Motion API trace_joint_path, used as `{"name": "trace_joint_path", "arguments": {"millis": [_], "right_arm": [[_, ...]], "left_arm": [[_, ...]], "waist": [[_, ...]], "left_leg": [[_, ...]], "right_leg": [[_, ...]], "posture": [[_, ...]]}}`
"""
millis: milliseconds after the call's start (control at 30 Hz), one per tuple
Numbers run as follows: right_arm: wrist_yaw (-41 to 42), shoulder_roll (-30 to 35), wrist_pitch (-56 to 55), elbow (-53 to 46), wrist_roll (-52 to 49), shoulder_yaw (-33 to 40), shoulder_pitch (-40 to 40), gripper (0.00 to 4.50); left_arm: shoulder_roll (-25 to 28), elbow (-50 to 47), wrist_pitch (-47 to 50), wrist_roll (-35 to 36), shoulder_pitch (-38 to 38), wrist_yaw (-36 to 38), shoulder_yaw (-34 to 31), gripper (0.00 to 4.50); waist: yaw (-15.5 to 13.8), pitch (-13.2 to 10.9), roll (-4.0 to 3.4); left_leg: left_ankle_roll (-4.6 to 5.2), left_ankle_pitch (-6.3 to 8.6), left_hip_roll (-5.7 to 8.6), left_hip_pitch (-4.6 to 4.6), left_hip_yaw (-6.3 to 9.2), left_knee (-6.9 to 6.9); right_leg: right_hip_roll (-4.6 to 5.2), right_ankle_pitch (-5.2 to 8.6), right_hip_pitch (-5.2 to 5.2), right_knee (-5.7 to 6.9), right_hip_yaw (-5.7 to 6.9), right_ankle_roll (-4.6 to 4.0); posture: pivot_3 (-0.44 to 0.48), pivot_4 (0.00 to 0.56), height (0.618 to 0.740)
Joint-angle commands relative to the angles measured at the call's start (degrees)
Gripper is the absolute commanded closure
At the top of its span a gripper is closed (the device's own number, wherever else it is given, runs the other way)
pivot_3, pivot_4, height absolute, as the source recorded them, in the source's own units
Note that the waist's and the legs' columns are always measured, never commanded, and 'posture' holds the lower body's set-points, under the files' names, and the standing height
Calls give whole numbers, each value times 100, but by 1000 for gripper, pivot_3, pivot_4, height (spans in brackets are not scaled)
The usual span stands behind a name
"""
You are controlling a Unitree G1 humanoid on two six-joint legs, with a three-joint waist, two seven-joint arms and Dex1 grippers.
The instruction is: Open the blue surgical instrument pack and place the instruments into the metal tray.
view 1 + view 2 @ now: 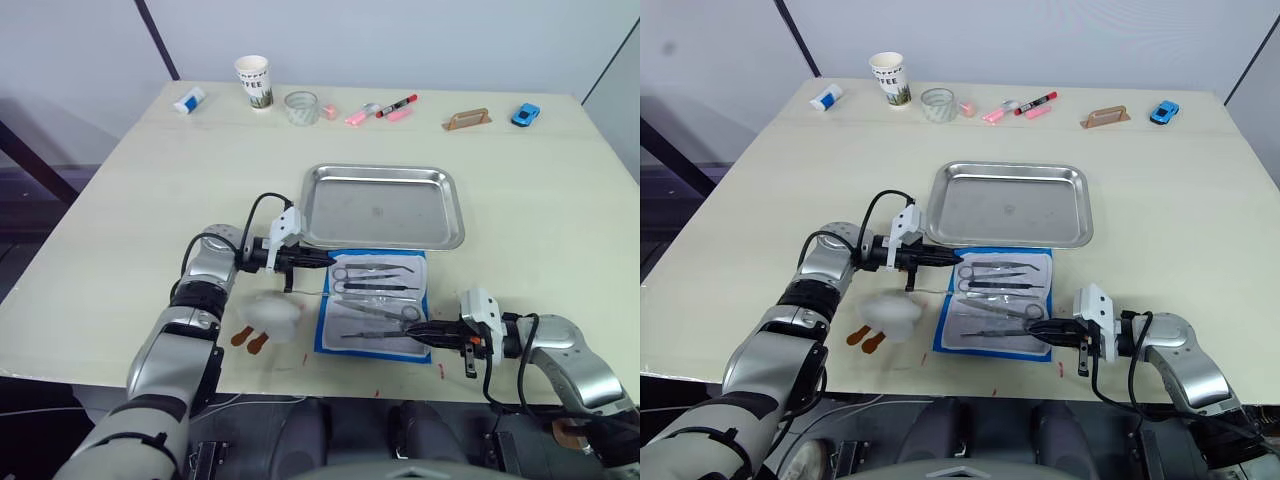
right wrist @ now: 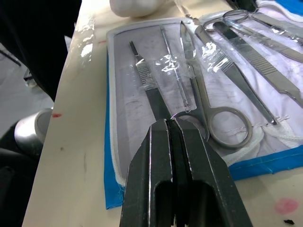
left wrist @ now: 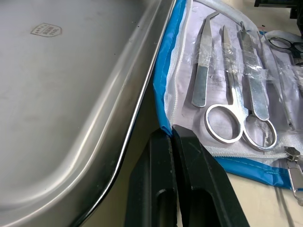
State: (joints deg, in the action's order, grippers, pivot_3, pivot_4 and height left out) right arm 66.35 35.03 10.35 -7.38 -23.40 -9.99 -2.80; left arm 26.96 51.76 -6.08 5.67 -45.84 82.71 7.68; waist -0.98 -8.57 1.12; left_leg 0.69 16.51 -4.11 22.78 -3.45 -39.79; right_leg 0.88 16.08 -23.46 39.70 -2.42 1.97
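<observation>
Instruments (image 1: 375,293) on the opened pack (image 1: 324,335), just before the tray (image 1: 452,222).

The metal tray (image 1: 383,205) is glossy, mirror-smooth steel. The instruments (image 2: 222,90) are brushed metal under clear crinkled plastic. The blue surgical instrument pack (image 3: 163,80) looks like soft cloth. The surface (image 1: 140,200) is matt.

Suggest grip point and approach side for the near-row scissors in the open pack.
Scissors: probably take the shank just above the ring handles, from the right hand side, coming down from above. They lie flat on the blue surgical instrument pack, under clear straps nearer the blades.
</observation>
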Motion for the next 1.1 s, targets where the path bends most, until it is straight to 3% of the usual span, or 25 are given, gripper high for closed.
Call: {"name": "trace_joint_path", "arguments": {"millis": [33, 333, 433, 533, 567, 600, 733, 767, 1100], "right_arm": [[48, 20, 31, -252, -188, 191, -9, 4412], [65, -36, -397, -217, -164, 338, 27, 4412], [159, -47, -303, -272, -350, 387, 21, 4500], [186, -16, -148, -305, -493, 412, 3, 4500], [187, -6, -109, -311, -523, 414, 4, 3866], [168, -14, -155, -309, -504, 426, 4, 3831], [33, -101, -493, -242, -327, 451, 5, 1740], [80, -85, -440, -271, -400, 463, 31, 1250], [-8, -3, -426, -581, -502, 742, 201, 1250]], "left_arm": [[3, -31, -3, -75, 36, -13, 35, 4500], [18, -158, -104, 227, 184, 219, -213, 4500], [26, -192, -126, 328, 207, 327, -300, 3690], [33, -199, -121, 357, 213, 388, -334, 2362], [32, -194, -159, 361, 215, 378, -352, 2032], [29, -177, -324, 337, 225, 317, -376, 1795], [49, -161, -478, 349, 243, 300, -401, 0], [79, -190, -456, 375, 253, 354, -410, 0], [427, -745, -250, 729, 419, 705, -607, 0]], "waist": [[1, 0, 0], [17, -1, 1], [21, -1, 1], [20, -1, 1], [17, -1, 1], [16, -1, 1], [17, -2, 1], [18, -2, 1], [26, -3, 1]], "left_leg": [[0, 0, 0, 0, 0, 0], [0, 0, -1, 2, 0, 0], [0, 0, -1, 2, 0, 0], [0, 0, -1, 3, 0, 0], [0, 0, -1, 3, 0, 0], [0, 0, -1, 3, 0, 0], [0, 0, -1, 5, 0, 0], [0, 0, -1, 5, 0, 0], [0, 0, -2, 7, -1, 0]], "right_leg": [[0, 0, 0, 0, 0, 0], [-1, 0, -2, -1, 0, 0], [-1, 0, -2, -2, -1, 0], [-1, 0, -3, -1, -1, 0], [-1, 0, -3, -1, -1, 0], [-1, 0, -3, -1, 0, 0], [-1, 0, -4, -2, 0, 0], [-1, 0, -4, -1, 0, 0], [-2, 0, -7, -1, -2, 0]], "posture": [[0, 150, 718], [0, 150, 718], [0, 150, 718], [0, 150, 718], [0, 150, 718], [0, 150, 718], [0, 150, 718], [0, 150, 718], [0, 150, 718]]}}
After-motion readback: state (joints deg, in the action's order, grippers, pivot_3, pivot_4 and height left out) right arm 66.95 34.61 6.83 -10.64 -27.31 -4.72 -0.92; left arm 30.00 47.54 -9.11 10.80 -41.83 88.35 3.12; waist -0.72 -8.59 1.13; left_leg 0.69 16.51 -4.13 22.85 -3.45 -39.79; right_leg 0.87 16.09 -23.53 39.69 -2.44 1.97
